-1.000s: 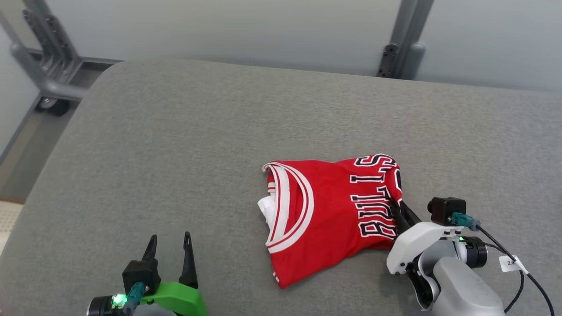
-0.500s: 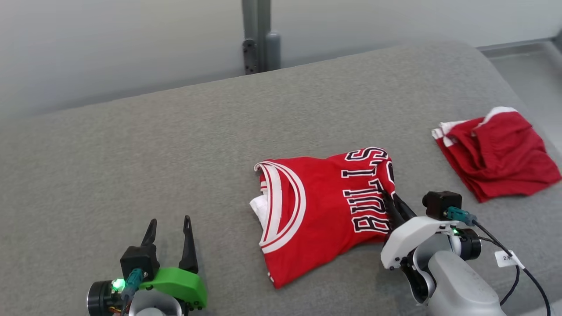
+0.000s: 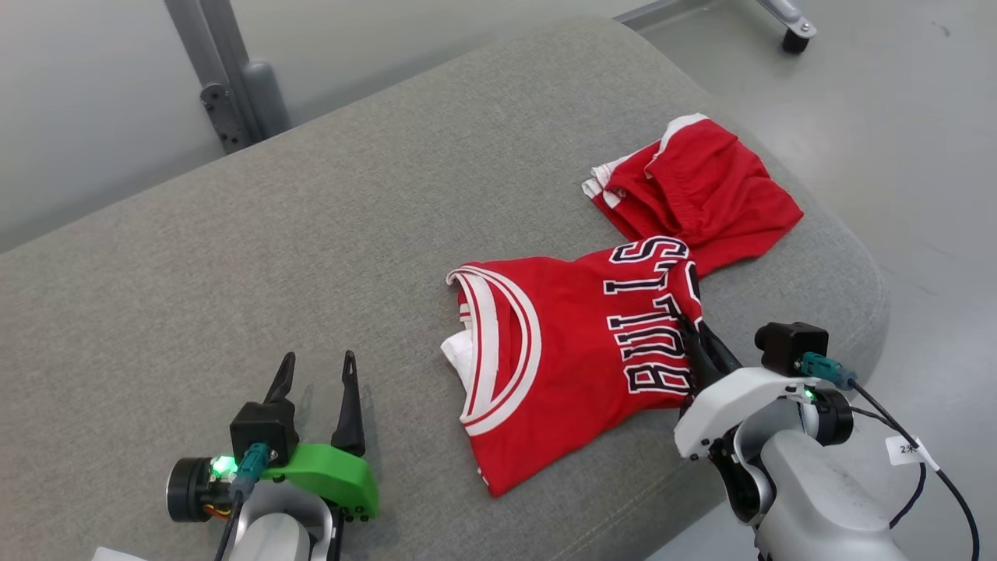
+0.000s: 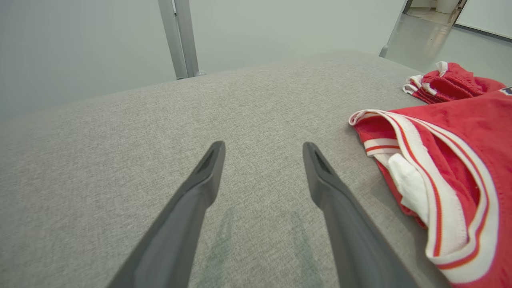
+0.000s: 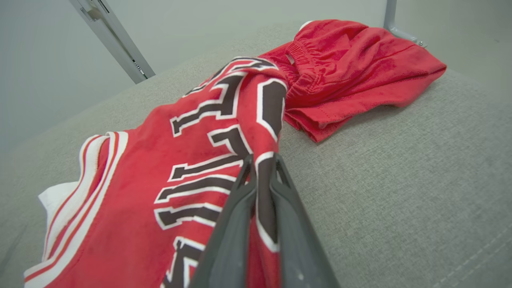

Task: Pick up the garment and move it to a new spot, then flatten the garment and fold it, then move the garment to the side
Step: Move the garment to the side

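Observation:
The garment is a folded red jersey with white trim and black lettering, lying on the grey padded table. My right gripper is shut on its right edge, which lifts the lettered fold a little. In the right wrist view the fingertips pinch the jersey through the black lettering. My left gripper stands open at the lower left, a short way off the collar, with bare table between its fingers. The collar side of the jersey lies to its right.
Red shorts lie crumpled near the table's rounded right end, and the jersey's far corner reaches their near edge. Beyond that end is bare floor with a caster wheel. A grey metal post stands behind the table.
The head camera has swung to the right, bringing the shorts and the table's right end into view. The jersey, held by my right gripper, now lies closer to the shorts and touches them.

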`<state>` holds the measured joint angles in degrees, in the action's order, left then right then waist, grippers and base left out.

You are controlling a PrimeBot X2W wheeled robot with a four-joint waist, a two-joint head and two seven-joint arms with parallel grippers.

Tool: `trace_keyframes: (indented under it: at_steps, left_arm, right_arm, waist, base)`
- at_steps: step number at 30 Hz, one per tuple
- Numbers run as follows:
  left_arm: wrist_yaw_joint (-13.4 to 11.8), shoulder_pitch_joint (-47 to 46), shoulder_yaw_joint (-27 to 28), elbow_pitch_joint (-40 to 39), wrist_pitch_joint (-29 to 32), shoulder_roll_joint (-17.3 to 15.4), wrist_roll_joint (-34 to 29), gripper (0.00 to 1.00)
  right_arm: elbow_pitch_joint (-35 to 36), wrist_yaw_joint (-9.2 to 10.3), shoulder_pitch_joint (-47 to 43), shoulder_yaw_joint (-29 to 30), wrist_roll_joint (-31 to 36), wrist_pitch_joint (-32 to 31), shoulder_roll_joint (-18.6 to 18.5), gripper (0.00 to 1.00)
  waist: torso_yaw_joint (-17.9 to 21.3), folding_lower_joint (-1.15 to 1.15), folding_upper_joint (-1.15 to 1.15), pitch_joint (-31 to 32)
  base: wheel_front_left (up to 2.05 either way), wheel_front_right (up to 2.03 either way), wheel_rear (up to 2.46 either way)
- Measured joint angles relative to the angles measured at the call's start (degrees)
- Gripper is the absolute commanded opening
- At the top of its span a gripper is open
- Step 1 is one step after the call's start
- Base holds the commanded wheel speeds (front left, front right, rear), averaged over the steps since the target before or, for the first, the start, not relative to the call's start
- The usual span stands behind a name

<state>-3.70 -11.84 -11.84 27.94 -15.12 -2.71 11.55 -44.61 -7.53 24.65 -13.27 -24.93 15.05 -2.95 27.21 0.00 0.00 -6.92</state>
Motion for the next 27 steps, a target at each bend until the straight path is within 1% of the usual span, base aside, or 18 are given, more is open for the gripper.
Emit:
trace_keyframes:
  at_steps: [4, 9, 13, 16, 20, 23, 27]
  left_arm:
    - [0.2, -0.6, -0.1, 0.2, 0.0, 0.0, -0.2, 1.00]
    - [0.1, -0.5, 0.3, 0.2, 0.0, 0.0, -0.4, 1.00]
    - [0.1, -0.6, -0.3, 0.2, 0.0, 0.0, -1.1, 1.00]
    - [0.1, -1.2, -0.5, 0.2, 0.0, 0.0, -1.5, 1.00]
    - [0.2, -2.1, -0.6, 0.1, 0.0, 0.0, -1.9, 1.00]
    - [0.2, -2.2, -0.6, 0.1, 0.0, 0.0, -2.0, 1.00]
    - [0.3, -2.3, -0.9, 0.0, 0.0, 0.0, -2.0, 1.00]
  right_arm:
    - [1.1, 0.00, 0.0, 0.1, 0.8, 0.0, 0.0, 0.00]
    - [0.7, 0.00, 2.6, -0.4, 3.4, 0.0, 0.1, 0.00]
    - [0.2, 0.00, 6.8, 2.2, 6.1, 0.0, -0.3, 0.00]
    - [-0.8, 0.00, 10.2, 4.1, 8.7, 0.0, -1.4, 0.00]
    - [-3.4, 0.00, 14.8, 6.8, 11.9, 0.0, -4.2, 0.00]
    - [-5.9, 0.00, 18.1, 9.5, 14.6, 0.0, -7.2, 0.00]
    - [-10.8, 0.00, 21.4, 15.3, 18.6, 0.0, -11.4, 0.00]
  waist:
    - [1.7, 0.00, 0.00, -1.7]
    - [2.1, 0.00, 0.00, -3.5]
    - [0.7, 0.00, 0.00, -4.2]
    - [-1.2, 0.00, 0.00, -4.8]
    - [-4.2, 0.00, 0.00, -5.7]
    - [-6.3, 0.00, -0.01, -6.5]
    - [-9.1, 0.00, 0.00, -7.5]
  base:
    - [0.00, 0.00, 0.00]
    - [0.00, 0.00, 0.00]
    - [0.00, 0.00, 0.00]
    - [0.00, 0.00, 0.00]
    - [0.00, 0.00, 0.00]
    - [0.00, 0.00, 0.00]
    - [0.00, 0.00, 0.00]
